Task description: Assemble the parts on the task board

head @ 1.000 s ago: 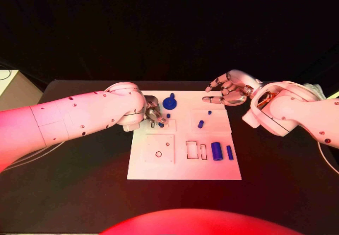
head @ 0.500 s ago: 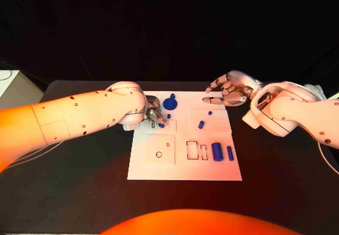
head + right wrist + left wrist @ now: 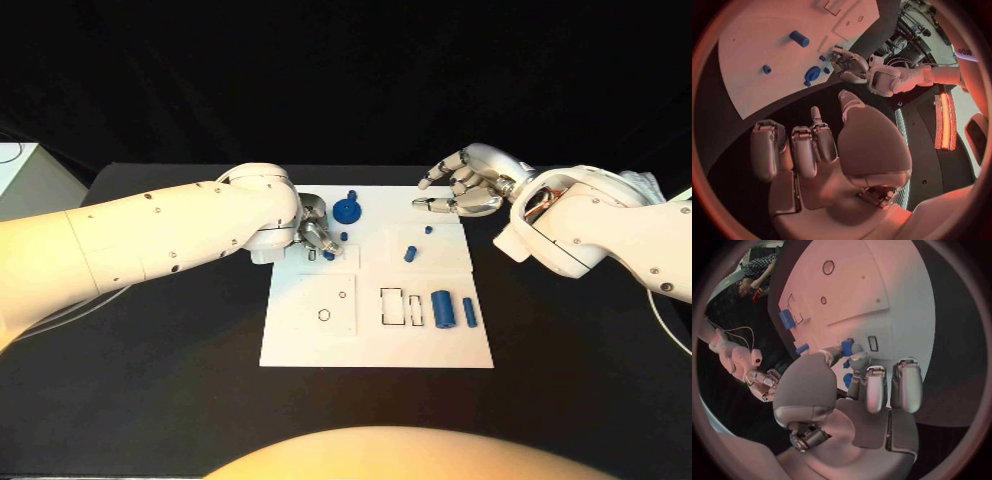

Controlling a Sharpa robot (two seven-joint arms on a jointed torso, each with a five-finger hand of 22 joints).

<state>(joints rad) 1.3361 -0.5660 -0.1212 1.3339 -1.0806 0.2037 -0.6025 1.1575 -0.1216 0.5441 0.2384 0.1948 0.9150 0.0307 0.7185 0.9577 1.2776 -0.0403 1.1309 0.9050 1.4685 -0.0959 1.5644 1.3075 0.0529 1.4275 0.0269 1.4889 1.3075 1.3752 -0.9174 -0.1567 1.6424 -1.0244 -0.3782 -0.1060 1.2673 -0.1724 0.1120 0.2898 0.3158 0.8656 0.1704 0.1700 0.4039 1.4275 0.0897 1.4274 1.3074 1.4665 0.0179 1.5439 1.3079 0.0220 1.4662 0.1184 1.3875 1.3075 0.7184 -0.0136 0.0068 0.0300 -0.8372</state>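
Observation:
The white task board lies in the middle of the black table. My left hand is low over the board's far left part and pinches a small blue part between thumb and a finger, right beside a narrow slot. A blue gear-shaped part stands just beyond that hand. My right hand hovers over the board's far right corner with its fingers apart and nothing in it. Two blue cylinders lie side by side at the board's right.
A short blue piece and a tiny blue peg sit in the board's right half. Rectangular cut-outs and a small round hole mark the near half. A white box stands at the table's far left.

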